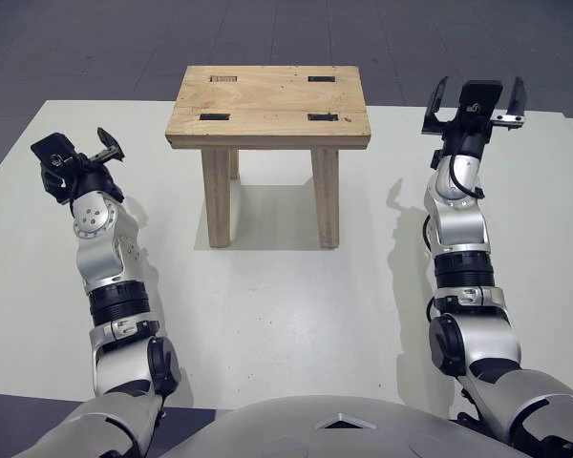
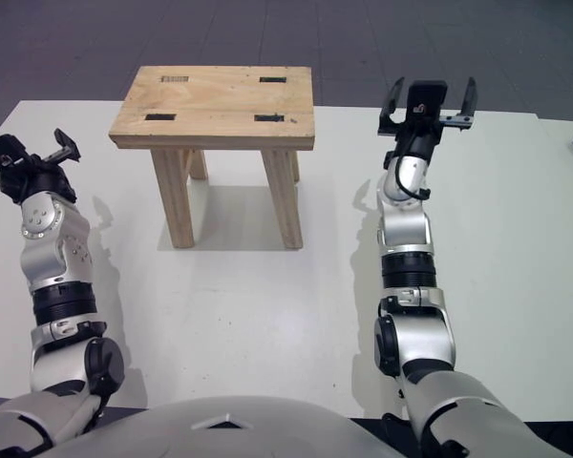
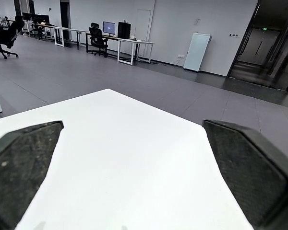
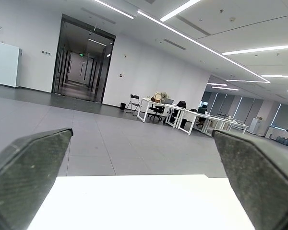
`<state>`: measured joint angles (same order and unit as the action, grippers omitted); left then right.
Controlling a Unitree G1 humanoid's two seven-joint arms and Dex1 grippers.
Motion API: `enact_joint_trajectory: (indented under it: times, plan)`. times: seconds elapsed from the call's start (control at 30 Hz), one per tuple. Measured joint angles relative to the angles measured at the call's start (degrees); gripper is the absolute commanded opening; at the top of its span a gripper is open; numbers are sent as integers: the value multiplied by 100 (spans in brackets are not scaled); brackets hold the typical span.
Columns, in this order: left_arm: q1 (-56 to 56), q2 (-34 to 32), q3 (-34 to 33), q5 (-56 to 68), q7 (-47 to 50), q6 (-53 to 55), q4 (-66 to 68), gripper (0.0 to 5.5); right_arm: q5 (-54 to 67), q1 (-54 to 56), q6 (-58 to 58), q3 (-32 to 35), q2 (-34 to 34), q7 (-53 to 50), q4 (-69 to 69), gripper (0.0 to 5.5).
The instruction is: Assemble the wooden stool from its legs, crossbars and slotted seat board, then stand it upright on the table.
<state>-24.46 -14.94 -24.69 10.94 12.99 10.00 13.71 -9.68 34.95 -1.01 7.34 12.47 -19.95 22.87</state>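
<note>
— Where do our claws stand?

— Our left claw (image 1: 79, 153) hangs over the tabletop (image 1: 286, 315) toward its left edge, spread wide, nothing in it. Our right claw (image 1: 477, 98) is raised toward the far right corner, spread as well and just as empty.

— And the stool (image 1: 267, 143)?

— Between the two, upright by the middle of the far edge, apart from both claws. Its seat board (image 1: 267, 95) lies on top with four slots showing, long axis running along that far edge, and the legs (image 1: 216, 196) are planted on the white surface.

— Which arm would we use?

— Neither is plainly nearer; each faces one short end of the seat. We judge the job done, so no grasp seems called for.

— Beyond the tabletop?

— Grey floor (image 3: 62, 72), office desks (image 3: 129, 45) and chairs by the far wall.
</note>
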Motion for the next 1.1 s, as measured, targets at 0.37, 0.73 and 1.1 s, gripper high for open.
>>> enact_joint_trajectory:
  times: [0.37,0.73,1.1]
  plan:
    - [-22,-1,132,-3,-225,-23,112,538,-18,-243,11,142,80,-19,-122,540]
    - [-16,16,186,63,-483,-3,-321,538,-43,-377,-101,209,165,-45,-403,540]
    - [-58,25,295,44,-591,-19,-74,538,-63,-405,-122,216,165,-124,-419,540]
